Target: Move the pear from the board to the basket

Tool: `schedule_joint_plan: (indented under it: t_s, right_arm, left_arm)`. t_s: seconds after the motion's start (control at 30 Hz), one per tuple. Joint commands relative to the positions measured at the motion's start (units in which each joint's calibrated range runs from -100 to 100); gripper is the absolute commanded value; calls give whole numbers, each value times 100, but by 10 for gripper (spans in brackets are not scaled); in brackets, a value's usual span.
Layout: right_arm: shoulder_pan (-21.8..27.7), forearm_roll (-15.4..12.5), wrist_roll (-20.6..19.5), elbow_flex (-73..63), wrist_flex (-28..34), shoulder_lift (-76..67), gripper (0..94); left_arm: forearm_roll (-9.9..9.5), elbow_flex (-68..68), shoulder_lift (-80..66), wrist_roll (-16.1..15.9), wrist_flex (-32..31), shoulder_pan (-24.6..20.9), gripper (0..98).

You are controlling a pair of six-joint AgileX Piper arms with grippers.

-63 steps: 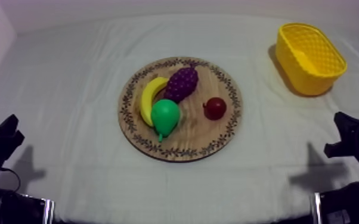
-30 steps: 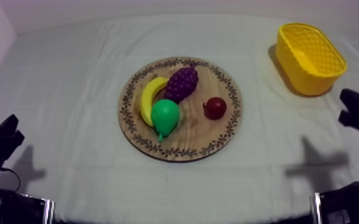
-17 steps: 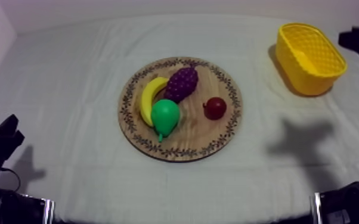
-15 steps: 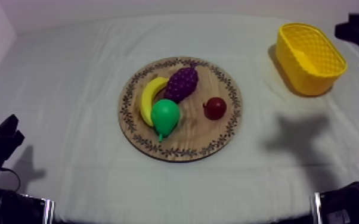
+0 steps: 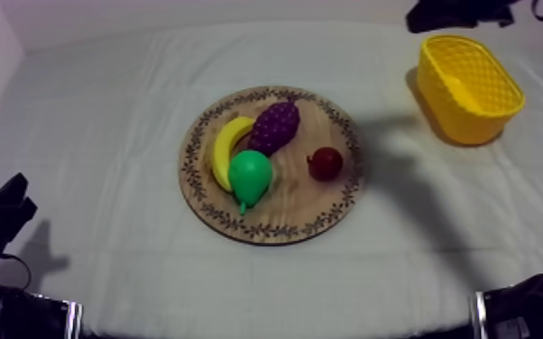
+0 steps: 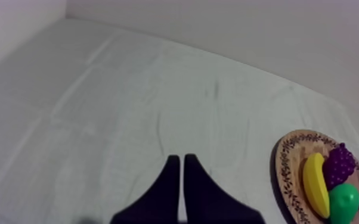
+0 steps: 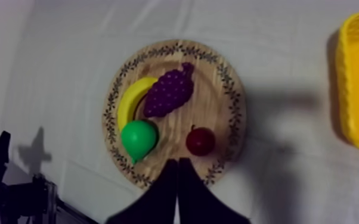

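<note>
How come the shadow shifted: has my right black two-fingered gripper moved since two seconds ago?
Yes. In the top view the right gripper went from below the yellow basket, past its right side, to beyond its far left corner.

basket (image 7: pixel 355 71) cut by edge, pear (image 5: pixel 250 176) overlapping banana (image 5: pixel 224 144)

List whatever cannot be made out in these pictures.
- Top view: the banana is partly hidden under the grapes and the pear.
- Top view: the right arm is cut off by the upper edge.
- Right wrist view: the yellow basket is cut off by the frame's edge.
- Left wrist view: the wooden board is cut off by the frame's edge.
- Top view: the small red fruit is too small to tell its kind.
</note>
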Motion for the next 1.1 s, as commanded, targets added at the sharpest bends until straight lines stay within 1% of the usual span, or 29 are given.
schedule_joint_plan:
  t_s: [0.0, 0.17, 0.3, 0.4, 0.47, 0.6, 0.83, 0.93, 1.07]
  right_arm:
    - [-203, 11, -113, -177, 35, 696, 3]
    - [-585, 55, -300, -388, -1, 1482, 3]
    - [-815, 30, -352, -431, -155, 1961, 5]
    - [-940, -5, -358, -451, -252, 2234, 41]
    - [-1016, -6, -378, -497, -287, 2389, 126]
    - [-1101, -7, -417, -560, -362, 2656, 357]
    - [-1131, -121, -526, -765, -432, 3140, 680]
    - [-1154, -163, -584, -906, -444, 3355, 748]
    - [-1187, -257, -656, -1035, -538, 3647, 760]
  left_arm:
    - [-1, -5, -2, 0, 1, 0, 1]
    - [-1, -5, -2, 0, 1, 0, 1]
    - [-1, -5, -2, 0, 1, 0, 1]
    - [-1, -5, -2, 0, 1, 0, 1]
    - [-1, -5, -2, 0, 1, 0, 1]
    - [-1, -5, -2, 0, 1, 0, 1]
    - [-1, -5, -2, 0, 1, 0, 1]
    - [-1, -5, -2, 0, 1, 0, 1]
    - [-1, -5, -2, 0, 1, 0, 1]
